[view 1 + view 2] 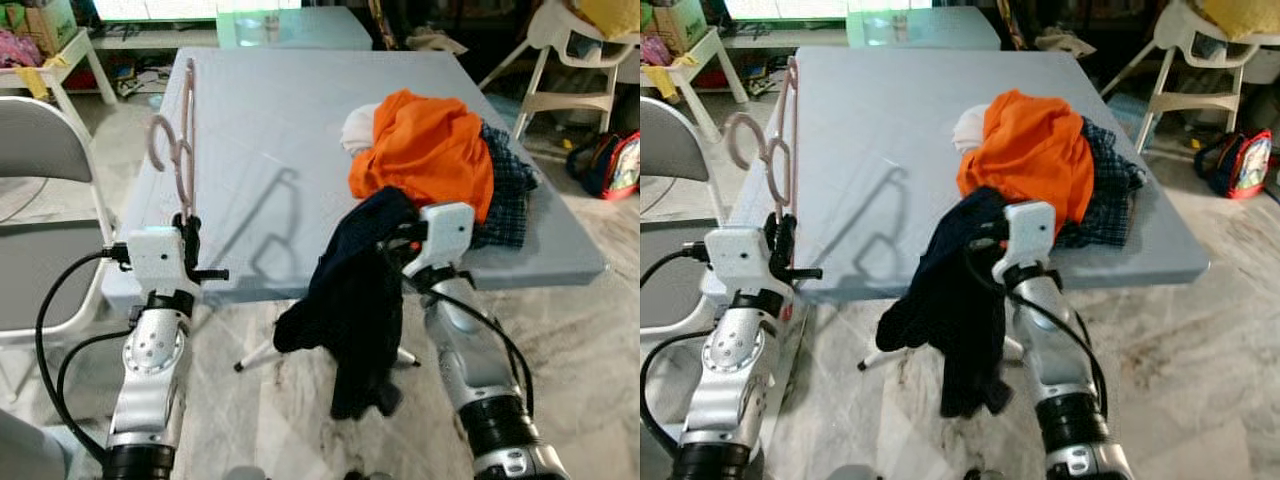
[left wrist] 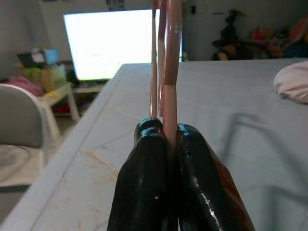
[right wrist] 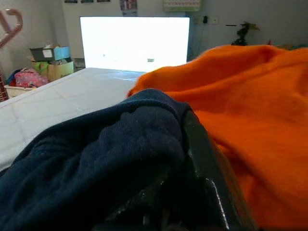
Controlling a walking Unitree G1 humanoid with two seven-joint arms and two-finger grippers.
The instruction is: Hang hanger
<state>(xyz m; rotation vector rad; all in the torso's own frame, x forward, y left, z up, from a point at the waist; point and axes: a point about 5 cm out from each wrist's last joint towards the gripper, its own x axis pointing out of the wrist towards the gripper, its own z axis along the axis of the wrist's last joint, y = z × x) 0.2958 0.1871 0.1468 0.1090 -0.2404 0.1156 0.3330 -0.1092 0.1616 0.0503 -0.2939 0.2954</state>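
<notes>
Left gripper (image 1: 188, 243) pinching thin pink hanger (image 1: 182, 140), right gripper (image 1: 400, 243) clamping soft navy garment (image 1: 350, 300).

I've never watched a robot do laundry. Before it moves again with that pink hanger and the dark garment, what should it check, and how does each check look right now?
1. Left gripper shut on the pink hanger: ok, black fingers pinch its rod.
2. Hanger clear of the table: ok, held upright over the left edge.
3. Right gripper holding the navy garment: ok; cloth drapes over it.
4. Garment's neck opening located: cannot tell, it hangs bunched.
5. Garment free of the orange cloth: cannot tell, they touch.
</notes>
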